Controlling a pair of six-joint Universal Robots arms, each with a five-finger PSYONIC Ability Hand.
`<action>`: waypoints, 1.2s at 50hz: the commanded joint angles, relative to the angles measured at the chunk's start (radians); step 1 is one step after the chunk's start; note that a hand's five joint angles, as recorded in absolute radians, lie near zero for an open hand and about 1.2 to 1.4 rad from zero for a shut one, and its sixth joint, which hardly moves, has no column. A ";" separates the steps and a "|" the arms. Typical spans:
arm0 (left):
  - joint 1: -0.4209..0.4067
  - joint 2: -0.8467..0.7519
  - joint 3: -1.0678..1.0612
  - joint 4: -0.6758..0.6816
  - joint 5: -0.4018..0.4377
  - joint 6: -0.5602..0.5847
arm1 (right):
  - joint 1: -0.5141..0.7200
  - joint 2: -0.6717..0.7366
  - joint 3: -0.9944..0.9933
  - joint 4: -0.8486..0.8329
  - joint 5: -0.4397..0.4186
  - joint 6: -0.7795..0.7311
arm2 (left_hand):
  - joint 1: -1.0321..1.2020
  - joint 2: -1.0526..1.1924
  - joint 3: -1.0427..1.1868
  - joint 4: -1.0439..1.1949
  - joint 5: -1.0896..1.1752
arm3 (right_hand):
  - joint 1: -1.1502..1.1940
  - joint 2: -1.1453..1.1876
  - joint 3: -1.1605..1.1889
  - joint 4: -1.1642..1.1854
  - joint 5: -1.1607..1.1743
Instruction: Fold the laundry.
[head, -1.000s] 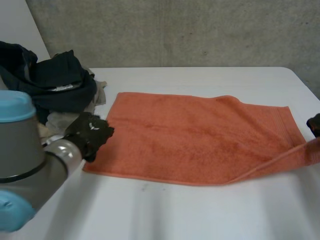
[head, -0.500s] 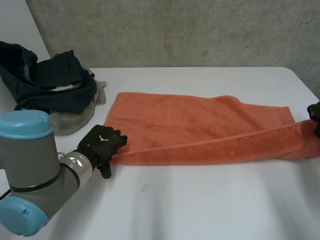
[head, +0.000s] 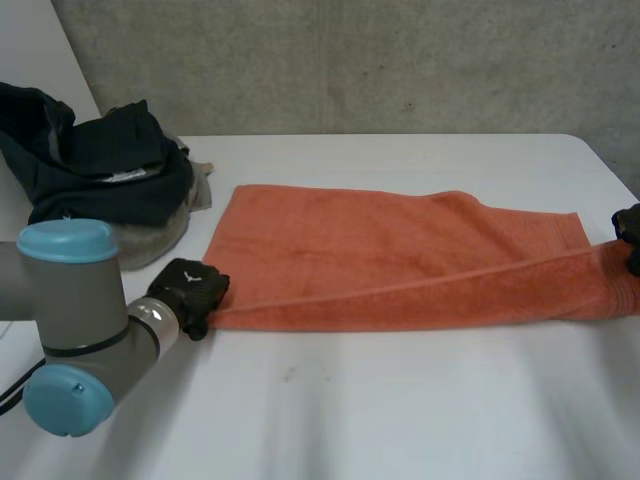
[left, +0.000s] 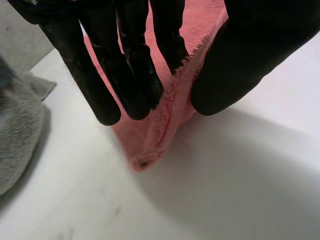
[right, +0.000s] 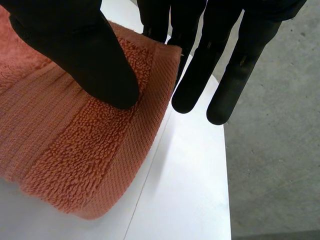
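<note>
Left robot hand (head: 188, 292) was pinched on towel (head: 400, 250) at near-left corner, right robot hand (head: 629, 236) at near-right; towel was spread on desk (head: 400, 410), near edge lifted. Corners were best carried level to far edge, tension even.

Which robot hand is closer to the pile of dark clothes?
Left. The left robot hand pinches the near corner of the orange towel, just beside the pile of dark clothes. The right robot hand holds the towel's opposite end, far from the pile.
</note>
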 joint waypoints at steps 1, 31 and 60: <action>0.008 0.111 -0.032 -0.012 -0.052 0.002 | 0.001 -0.028 0.026 0.074 0.000 -0.046 | 0.256 0.209 0.215 0.206 0.234 | 0.286 0.226 0.209 0.199 0.230; -0.031 0.222 0.019 -0.101 -0.044 0.157 | -0.162 -0.171 0.097 0.190 -0.130 -0.262 | 0.256 0.209 0.215 0.206 0.234 | 0.286 0.226 0.209 0.199 0.230; -0.100 -0.375 0.733 0.045 -0.164 0.166 | 0.128 0.451 -0.549 -0.140 0.027 -0.175 | -0.966 -1.012 -1.006 -1.016 -0.988 | -0.936 -0.996 -1.013 -1.023 -0.992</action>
